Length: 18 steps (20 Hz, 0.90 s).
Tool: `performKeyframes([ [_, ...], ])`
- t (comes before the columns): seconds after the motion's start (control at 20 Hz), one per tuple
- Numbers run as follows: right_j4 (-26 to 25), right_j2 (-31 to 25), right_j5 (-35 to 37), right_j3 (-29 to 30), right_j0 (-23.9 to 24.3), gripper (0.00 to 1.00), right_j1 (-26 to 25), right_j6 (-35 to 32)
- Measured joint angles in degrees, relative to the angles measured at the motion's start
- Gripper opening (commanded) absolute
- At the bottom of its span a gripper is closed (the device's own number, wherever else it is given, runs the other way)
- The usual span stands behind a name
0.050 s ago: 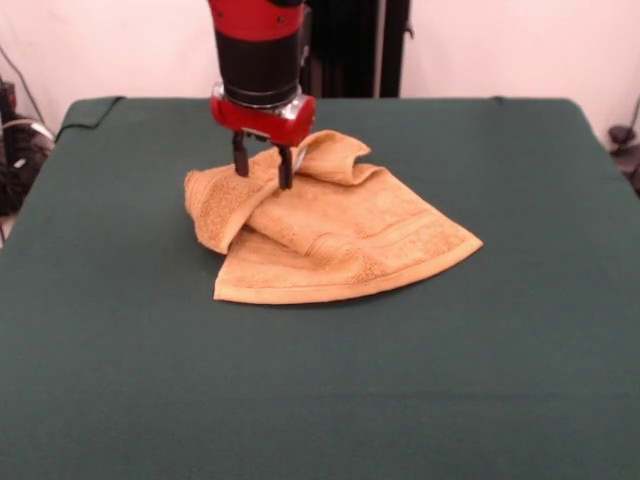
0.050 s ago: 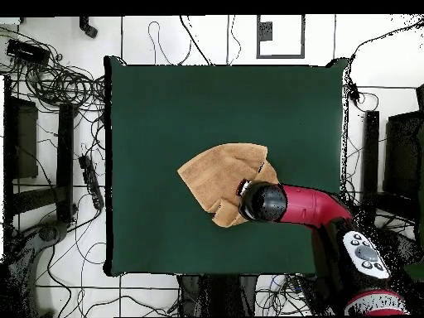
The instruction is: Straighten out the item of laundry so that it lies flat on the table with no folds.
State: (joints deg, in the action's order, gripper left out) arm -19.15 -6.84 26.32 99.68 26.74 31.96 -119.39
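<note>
Laundry here is one orange-tan terry towel [image 1: 330, 240], lying crumpled a little beyond the middle of the dark green surface [image 1: 320, 400]. It is far from flat. In the front view its nearest layer spreads out as a broad wedge, with a curved hem running along the near edge to a sharp corner that points to the picture's right. A woven border band shows as a slightly ridged stripe just inside that hem. Over this bottom layer a second layer is folded back on a diagonal, so a thick rolled fold crosses the middle of the cloth. At the picture's left a flap hangs down over the fold in a rounded lobe, and at the far side another portion is bunched up into a raised, curled hump. The pile looks nubbly and uniform in colour, with darker creases where the layers meet.

The pincer [image 1: 262, 162], mounted under the red and black arm [image 1: 258, 55], comes down over the far left part of the towel. Its two dark fingers [image 1: 285, 167] stand apart with a clear gap between them, released rather than clenched, their tips at the level of the raised folds; whether they touch the cloth cannot be told.

From overhead the towel [image 2: 222, 178] appears as an irregular, roughly fan-shaped patch with the arm's round end covering one corner of it, and green cloth showing all around.
</note>
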Motion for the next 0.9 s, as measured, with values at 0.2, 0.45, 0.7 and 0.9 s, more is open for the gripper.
performKeyframes([
  [0.2,0.63,0.01,-0.36,-0.16,-0.03,1.00,-0.92,0.00],
  [0.45,0.74,0.21,-1.30,-0.53,-0.76,1.00,-2.45,0.00],
  [0.7,0.73,1.56,-2.21,-1.26,-2.75,1.00,-3.65,0.00],
  [0.9,0.76,3.21,-2.72,-2.15,-4.19,1.00,-4.75,0.00],
])
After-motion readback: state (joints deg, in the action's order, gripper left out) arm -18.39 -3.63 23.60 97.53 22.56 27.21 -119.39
